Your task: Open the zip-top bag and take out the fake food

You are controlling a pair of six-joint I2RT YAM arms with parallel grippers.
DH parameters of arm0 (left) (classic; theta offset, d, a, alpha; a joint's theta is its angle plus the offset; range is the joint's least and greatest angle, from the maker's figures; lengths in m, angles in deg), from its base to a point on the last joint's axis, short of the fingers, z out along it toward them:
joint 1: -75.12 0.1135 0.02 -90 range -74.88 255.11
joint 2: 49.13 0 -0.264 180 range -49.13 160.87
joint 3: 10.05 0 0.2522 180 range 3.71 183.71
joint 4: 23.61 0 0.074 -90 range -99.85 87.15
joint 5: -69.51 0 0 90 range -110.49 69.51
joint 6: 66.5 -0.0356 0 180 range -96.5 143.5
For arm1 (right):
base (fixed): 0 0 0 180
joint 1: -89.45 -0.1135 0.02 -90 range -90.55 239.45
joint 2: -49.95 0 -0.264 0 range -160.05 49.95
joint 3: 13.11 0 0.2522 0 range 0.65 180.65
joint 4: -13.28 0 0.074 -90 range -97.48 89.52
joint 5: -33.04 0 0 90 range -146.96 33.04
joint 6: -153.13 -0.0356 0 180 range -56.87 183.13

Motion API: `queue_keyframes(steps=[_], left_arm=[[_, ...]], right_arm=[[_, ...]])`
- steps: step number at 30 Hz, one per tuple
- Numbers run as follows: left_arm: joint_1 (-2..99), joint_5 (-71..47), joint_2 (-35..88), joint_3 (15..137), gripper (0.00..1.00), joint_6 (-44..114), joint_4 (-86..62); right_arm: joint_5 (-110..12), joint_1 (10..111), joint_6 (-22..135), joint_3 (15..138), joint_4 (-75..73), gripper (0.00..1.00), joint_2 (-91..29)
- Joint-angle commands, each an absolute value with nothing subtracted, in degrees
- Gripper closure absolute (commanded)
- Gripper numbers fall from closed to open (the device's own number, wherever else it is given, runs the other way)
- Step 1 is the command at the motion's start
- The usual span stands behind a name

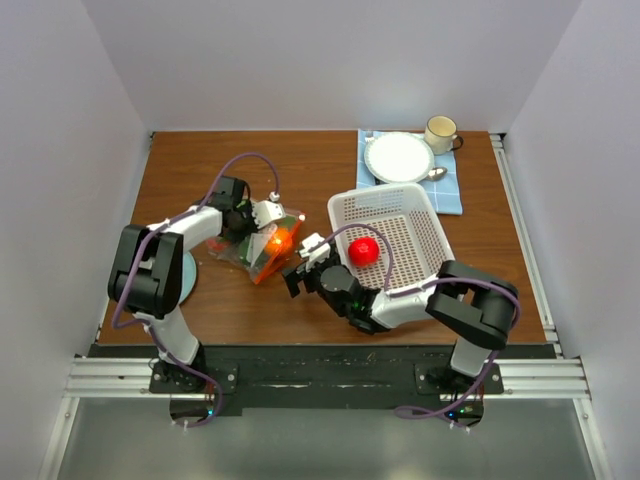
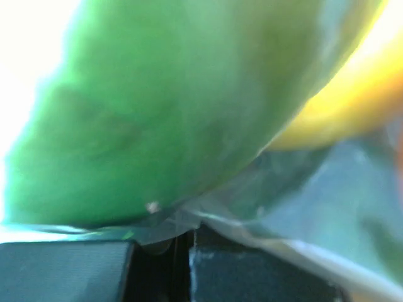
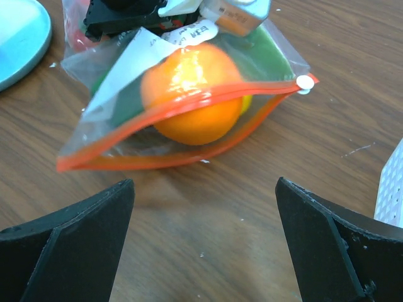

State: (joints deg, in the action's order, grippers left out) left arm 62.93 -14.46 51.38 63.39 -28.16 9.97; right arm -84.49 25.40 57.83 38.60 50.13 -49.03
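On the wood table, left gripper pinches the crinkly zip-top bag; right gripper gapes empty.

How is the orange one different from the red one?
The orange is orange in colour; the red one is bright red. The orange sits inside the clear bag, right at its open mouth; the red one lies loose in the white basket, out of the bag. Both are round and shiny.
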Motion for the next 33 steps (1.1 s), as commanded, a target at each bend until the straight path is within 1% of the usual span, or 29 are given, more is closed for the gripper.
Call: queue_keyframes(steps=[1, 7, 15, 20, 22, 26, 27, 29, 30, 31, 32, 33], left_arm=[[63.34, -18.81, 54.58, 61.02, 1.0, -33.8, 7.38], [63.34, -19.87, 55.02, 59.08, 1.0, -38.73, 6.85], [63.25, -18.55, 54.32, 59.16, 1.0, -37.67, 8.08], [63.25, -17.5, 53.18, 58.64, 1.0, -36.89, 8.61], [63.25, -17.06, 52.65, 58.2, 1.0, -36.71, 8.7], [63.07, -15.13, 51.16, 58.73, 1.0, -35.3, 10.63], [62.99, -14.52, 50.63, 58.81, 1.0, -35.04, 11.33], [62.9, -13.46, 49.41, 58.99, 1.0, -34.25, 11.86], [62.99, -13.19, 48.96, 59.16, 1.0, -33.99, 12.65], [62.99, -12.76, 48.52, 59.86, 1.0, -33.46, 12.91], [62.99, -12.49, 47.56, 60.3, 1.0, -33.28, 13.35], [62.99, -12.23, 47.03, 60.74, 1.0, -33.11, 14.49]], right_arm=[[-84.92, 27.22, 59.17, 40.28, 51.64, 0.01, -50.06], [-81.23, 28.81, 60.22, 45.46, 52.43, 0.01, -55.16], [-75.6, 29.07, 58.03, 51.36, 46.2, 0.02, -60.0], [-75.42, 29.16, 56.8, 51.62, 44.62, 0.06, -60.97], [-75.07, 29.16, 56.1, 52.15, 43.91, 0.1, -61.58], [-74.54, 29.25, 55.48, 52.5, 43.9, 0.21, -62.46], [-74.37, 29.25, 55.39, 52.59, 43.9, 0.28, -62.64], [-73.23, 29.34, 54.69, 52.86, 42.51, 0.36, -61.51], [-73.14, 29.34, 54.6, 52.6, 42.15, 0.45, -60.37], [-72.96, 29.34, 54.95, 52.16, 41.88, 0.5, -58.96], [-73.48, 29.34, 54.95, 51.54, 41.27, 0.54, -54.42], [-74.18, 29.34, 55.13, 50.41, 40.66, 0.62, -52.2]])
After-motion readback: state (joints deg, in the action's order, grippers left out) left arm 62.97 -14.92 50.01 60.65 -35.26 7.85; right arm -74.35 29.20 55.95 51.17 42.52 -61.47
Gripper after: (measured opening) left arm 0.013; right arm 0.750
